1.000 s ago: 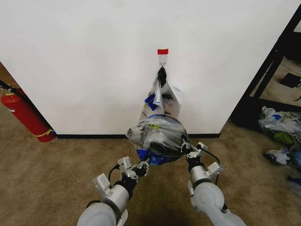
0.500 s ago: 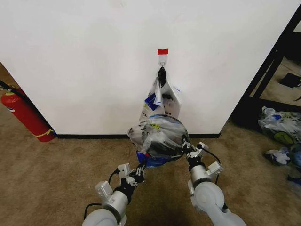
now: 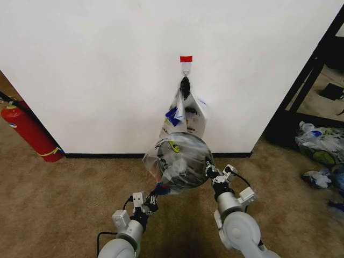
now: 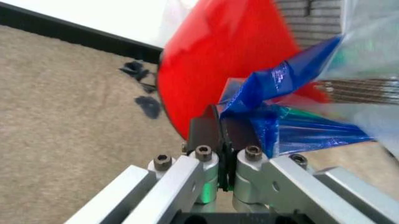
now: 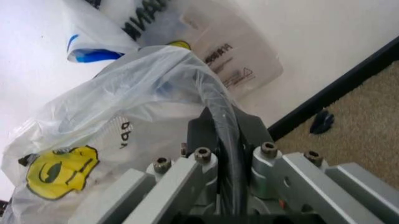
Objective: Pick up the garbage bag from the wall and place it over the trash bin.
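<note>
Garbage bag [image 3: 180,161] at frame centre, draped over trash bin [image 3: 181,171], pinched by left pincer [image 3: 152,198] and right pincer [image 3: 211,173]; liable to tear or slip off if tugged unevenly.

Red fire extinguisher [image 3: 28,131] at far left by baseboard; stuffed clear bags [image 3: 321,145] on carpet [image 3: 64,199], far right

The trash bin [image 3: 183,164] is standing before the wall [image 3: 107,70], with the garbage bag [image 3: 174,156] lying over its mouth. A bunch of bags [image 3: 184,115] is hanging from the hook [image 3: 186,67] behind it. The left gripper [image 3: 152,198] is pinching the bag at the bin's left, the right gripper [image 3: 210,173] at its right rim. A fire extinguisher [image 3: 27,131] is standing far left.
</note>
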Controlling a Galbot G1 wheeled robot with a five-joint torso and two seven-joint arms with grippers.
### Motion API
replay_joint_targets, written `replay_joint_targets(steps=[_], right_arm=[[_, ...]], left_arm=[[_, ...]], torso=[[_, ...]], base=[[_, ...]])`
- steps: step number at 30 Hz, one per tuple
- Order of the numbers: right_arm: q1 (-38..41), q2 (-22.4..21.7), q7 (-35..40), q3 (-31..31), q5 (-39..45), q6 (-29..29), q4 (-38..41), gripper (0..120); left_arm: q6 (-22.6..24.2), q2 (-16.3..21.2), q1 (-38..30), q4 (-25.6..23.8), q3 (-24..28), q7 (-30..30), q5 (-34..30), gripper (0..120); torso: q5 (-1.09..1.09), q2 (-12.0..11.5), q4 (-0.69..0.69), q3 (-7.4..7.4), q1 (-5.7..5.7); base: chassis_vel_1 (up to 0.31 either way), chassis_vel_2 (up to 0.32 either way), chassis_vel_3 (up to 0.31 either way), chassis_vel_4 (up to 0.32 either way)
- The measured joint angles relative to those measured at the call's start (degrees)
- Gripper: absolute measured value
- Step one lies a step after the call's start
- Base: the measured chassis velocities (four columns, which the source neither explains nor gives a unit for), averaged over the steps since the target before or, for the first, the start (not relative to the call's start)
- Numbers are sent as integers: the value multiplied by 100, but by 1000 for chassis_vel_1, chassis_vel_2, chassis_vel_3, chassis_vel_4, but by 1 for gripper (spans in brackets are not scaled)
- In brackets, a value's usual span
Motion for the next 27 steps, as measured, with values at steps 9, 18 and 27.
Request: replay_joint_targets(steps=[9,18,27], right_arm=[[16,18,-31,2,0,18,-44,1],[254,127,-30,157,78,151,-454,1],[301,157,-44,200,172,229,-677,1]], left_arm=[[90,142,186,-101,26,-296,273,3],[300,329,427,-218,-23,-425,760,38],[273,275,469,-270,-36,-324,709,72]], torso=[[1,0,1,0,0],[0,0,0,0,0],[0,0,0,0,0]], base=[[0,0,0,0],[0,0,0,0],[0,0,0,0]])
